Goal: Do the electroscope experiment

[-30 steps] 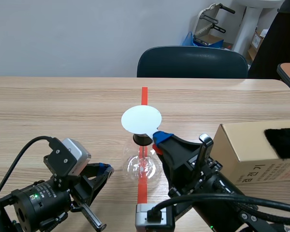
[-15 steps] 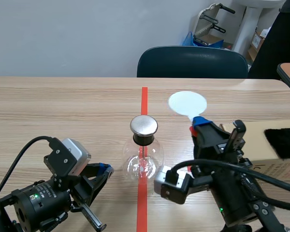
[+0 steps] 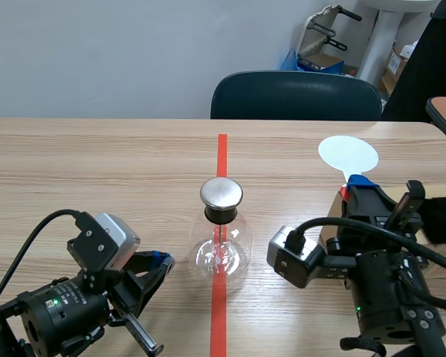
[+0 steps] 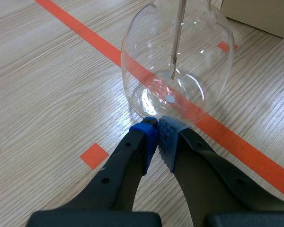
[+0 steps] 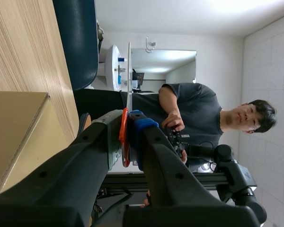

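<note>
Clear glass flask electroscope [image 3: 221, 242] with metal disc cap, upright on the orange-red tape line, left gripper [image 4: 157, 126] clenched on nothing just beside its base, right gripper [image 3: 359, 187] clamping white round paddle [image 3: 348, 154] by its red handle, over tan cardboard box [image 5: 19, 127].

Wooden table [image 3: 97, 156]: 1 glass electroscope [image 3: 221, 232] at centre, 1 cardboard box [image 5: 19, 127].

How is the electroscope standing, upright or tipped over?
Upright: the electroscope rests on its round glass base, with its metal disc level on top, directly above the black stopper.
</note>
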